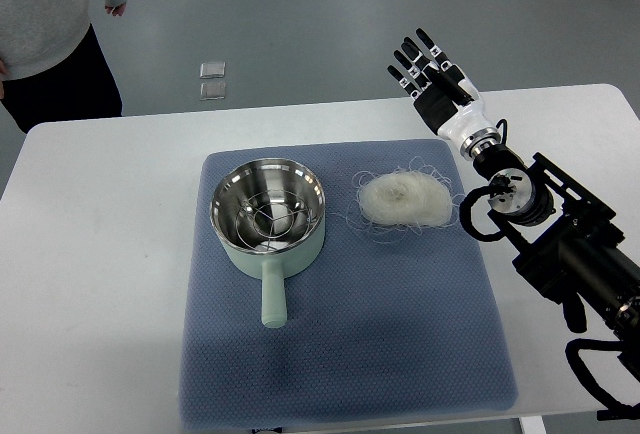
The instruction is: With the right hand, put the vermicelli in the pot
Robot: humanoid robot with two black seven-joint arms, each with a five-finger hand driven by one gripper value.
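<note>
One pale green pot (268, 222) with a shiny steel inside and a straight handle sits on one blue-grey textured mat (340, 294) spread over the white table (90, 284). One white tangled nest of vermicelli (403, 199) lies on the mat just right of the pot, apart from it. The one robot hand in view, the black-and-white right hand (432, 74), hovers beyond the vermicelli, fingers spread, grasping nothing. One person in a grey top (45, 14) stands past the table's far left corner.

A white table (100, 254) stands before the robot. Straight on it lies a blue mat (340, 354), covering its middle. On the mat, the pot (268, 219) sits left and the vermicelli (403, 199) right, slightly apart.
</note>
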